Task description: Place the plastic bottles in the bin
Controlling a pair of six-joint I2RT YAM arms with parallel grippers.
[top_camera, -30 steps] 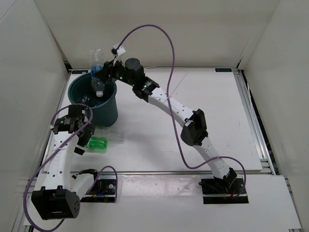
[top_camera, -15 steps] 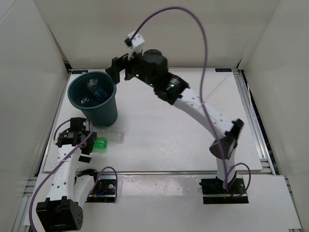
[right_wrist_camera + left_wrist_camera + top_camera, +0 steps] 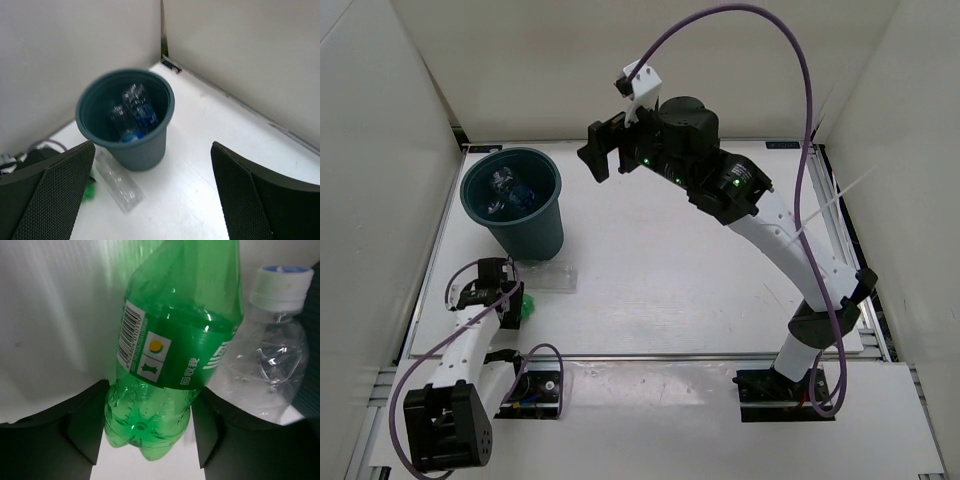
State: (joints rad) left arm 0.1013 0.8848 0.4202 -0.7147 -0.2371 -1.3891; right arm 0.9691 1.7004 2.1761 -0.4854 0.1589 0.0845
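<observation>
Left gripper [image 3: 149,427] low at the near-left of the table [image 3: 720,300], fingers [image 3: 85,432] closed against both sides of the green bottle [image 3: 165,355] near its base. The bottle lay on the table. A flattened clear bottle [image 3: 270,355] lay just beside it, near the foot of the bin [image 3: 145,150]. Right gripper [image 3: 605,150] was raised to the right of the bin, jaws wide apart, holding nothing. Two blue-labelled bottles [image 3: 140,107] lay inside the bin.
</observation>
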